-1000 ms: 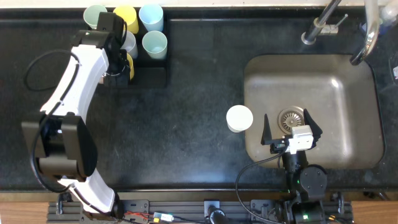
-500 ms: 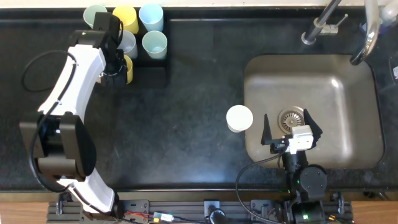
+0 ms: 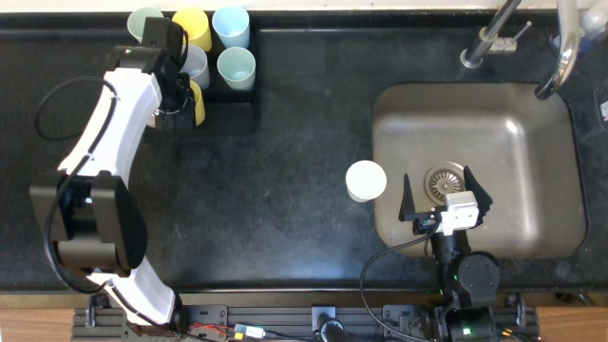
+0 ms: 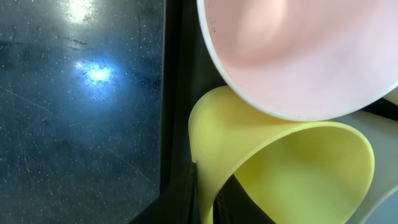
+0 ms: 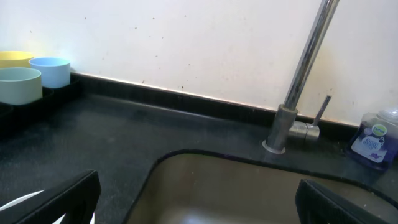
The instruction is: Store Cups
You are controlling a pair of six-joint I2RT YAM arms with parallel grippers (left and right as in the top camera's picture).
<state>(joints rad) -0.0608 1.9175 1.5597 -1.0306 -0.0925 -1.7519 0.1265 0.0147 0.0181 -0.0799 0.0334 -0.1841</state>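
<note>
Left arm stretched long to the counter's (image 3: 285, 209) back-left corner, left gripper (image 3: 177, 106) down at the black rack (image 3: 237, 112), right on top of the yellow cup (image 4: 298, 168), with a pink cup (image 4: 298, 50) crowding just beside it. Its grip? Can't tell, the view's too close. White cup (image 3: 366, 180) stands at the sink's (image 3: 513, 142) left rim. Right arm tucked low, right gripper (image 3: 443, 198) spread wide over the sink's front edge, holding nothing.
</note>
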